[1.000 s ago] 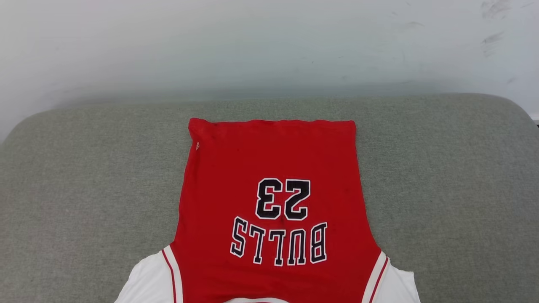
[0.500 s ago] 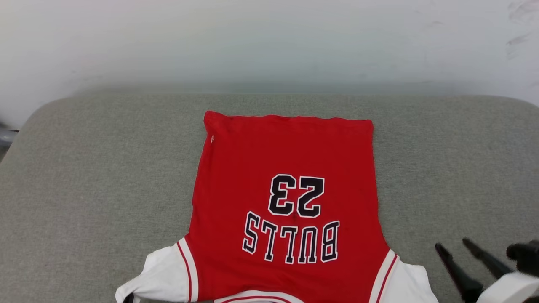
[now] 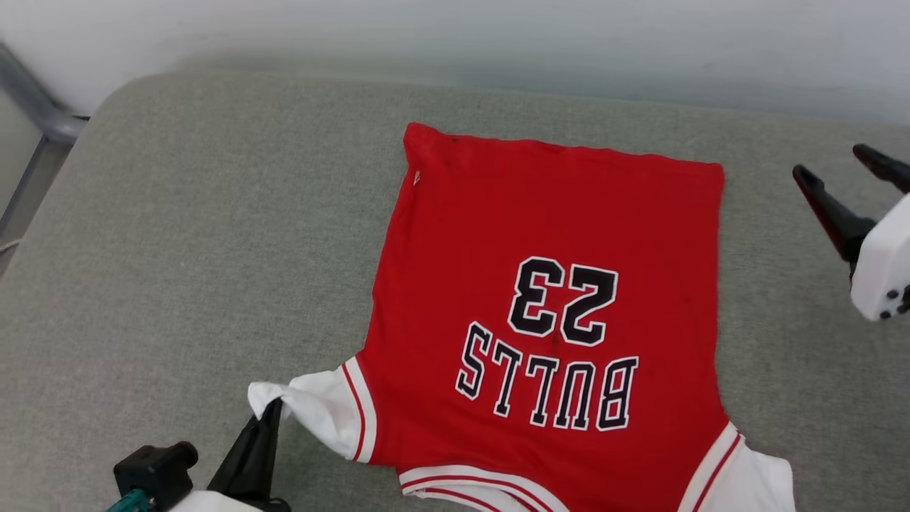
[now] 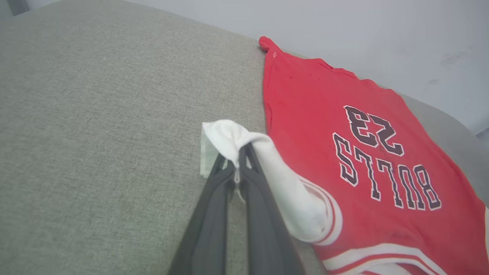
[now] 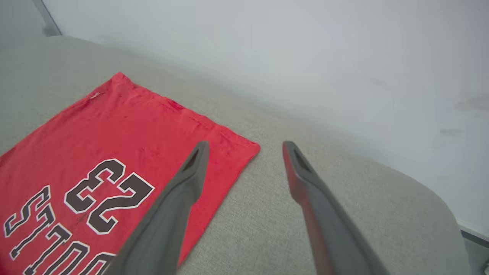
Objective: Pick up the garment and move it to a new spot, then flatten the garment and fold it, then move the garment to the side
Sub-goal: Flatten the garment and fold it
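Looks like the flattening step to me. My left hand (image 3: 273, 411) is pinched tight on the tip of the white sleeve (image 3: 313, 402), which is bunched up over its fingertips. From that hand the garment (image 3: 554, 235) spreads off to the right, front side up and lying mostly smooth on the bench (image 3: 178, 249). My right hand (image 3: 830, 162) hangs with its fingers spread and nothing in them. The hem corner (image 5: 237, 147) sits just ahead of its tips, not touching.

Next I'd guess the sleeve needs drawing outward, away from the red body, then laying down flat. I'd go gently, or the whole shirt will slide along with it. The right hand could drop onto that hem corner to pin it.

The bench top is grey woven fabric with rounded corners, so probably fairly grippy. Beyond both hands there's a plain pale wall (image 3: 498, 35), and a grey metal tube (image 3: 43, 114) past the far left corner.
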Controlling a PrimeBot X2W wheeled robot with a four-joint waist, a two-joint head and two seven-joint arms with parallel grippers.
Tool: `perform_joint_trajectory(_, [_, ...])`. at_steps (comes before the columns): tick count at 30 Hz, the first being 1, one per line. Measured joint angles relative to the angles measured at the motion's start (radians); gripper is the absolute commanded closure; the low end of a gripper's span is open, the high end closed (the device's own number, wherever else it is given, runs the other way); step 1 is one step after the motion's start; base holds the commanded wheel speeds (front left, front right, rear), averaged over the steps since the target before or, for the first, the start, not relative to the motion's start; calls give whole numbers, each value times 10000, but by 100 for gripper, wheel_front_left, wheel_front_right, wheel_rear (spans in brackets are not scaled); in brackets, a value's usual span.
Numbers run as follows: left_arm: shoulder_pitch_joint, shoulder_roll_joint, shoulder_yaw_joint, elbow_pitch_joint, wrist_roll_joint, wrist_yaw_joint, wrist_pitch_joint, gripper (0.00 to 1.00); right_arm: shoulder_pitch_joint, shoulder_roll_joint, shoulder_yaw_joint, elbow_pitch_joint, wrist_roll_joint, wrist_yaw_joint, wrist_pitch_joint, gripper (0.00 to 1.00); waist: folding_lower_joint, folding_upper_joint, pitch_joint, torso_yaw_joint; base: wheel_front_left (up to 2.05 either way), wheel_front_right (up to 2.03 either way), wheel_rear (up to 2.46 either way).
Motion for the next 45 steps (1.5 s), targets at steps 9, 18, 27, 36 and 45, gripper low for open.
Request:
perform_joint_trajectory(9, [-1110, -708, -196, 251, 506, -422, 0, 100, -3258, -504, 871, 2176, 347, 0, 4439, 0, 0, 0, 1285, 864, 0, 0, 0])
perform_joint_trajectory(18, [-1829, -1522, -77, 493, 1062, -957, 0, 100, -4753, -986, 1254, 3177, -104, 0, 6696, 0, 0, 0, 2523, 1649, 0, 0, 0])
perform_joint_trajectory(27, [-2466, -2226, 159, 823, 1576, -1476, 0, 100, -5040, -1053, 1540, 3822, -481, 0, 7377, 0, -1, 0, 3588, 2181, 0, 0, 0])
perform_joint_trajectory(36, [-2557, -2627, 483, 1112, 1944, -1802, 0, 100, -4757, -1398, 1607, 3572, -242, 2, 7306, 100, -4, 0, 3866, 2324, 0, 0, 0])
perform_joint_trajectory(45, [-2406, -2698, 888, 1281, 2236, -1923, 0, 100, -4827, -913, 1616, 3703, -52, 2, 6138, 100, -2, 0, 3307, 1970, 0, 0, 0])
